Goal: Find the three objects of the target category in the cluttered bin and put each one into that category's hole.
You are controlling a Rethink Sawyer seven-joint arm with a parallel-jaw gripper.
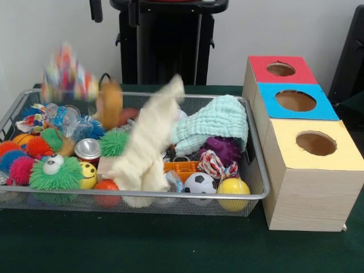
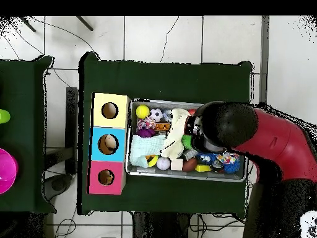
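The silver wire-mesh basket (image 1: 136,194) is full of clutter; it also shows in the overhead view (image 2: 186,175). In the overhead view my red arm's black end (image 2: 223,127) hangs over the basket's right part, and the gripper is hidden beneath it. The front view shows only my gripper's fingers, at the top edge. A blurred orange-brown soft thing (image 1: 108,103) stands at the basket's back; I cannot tell what it is. A small yellow thing (image 2: 151,161) lies by the mint cloth; I cannot tell if it is the duckling. The red-faced box's hole (image 1: 281,69) (image 2: 106,177) is unobstructed.
A cream cloth (image 1: 147,145) is blurred across the basket's middle, beside a mint cloth (image 1: 213,122). A blurred many-coloured thing (image 1: 68,73) sits above the back left rim. Spiky balls (image 1: 56,173), a soccer ball (image 1: 199,183) and a yellow ball (image 1: 233,187) lie in front. A blue-faced (image 1: 296,101) box adjoins the red one, and a yellow-faced box the blue one.
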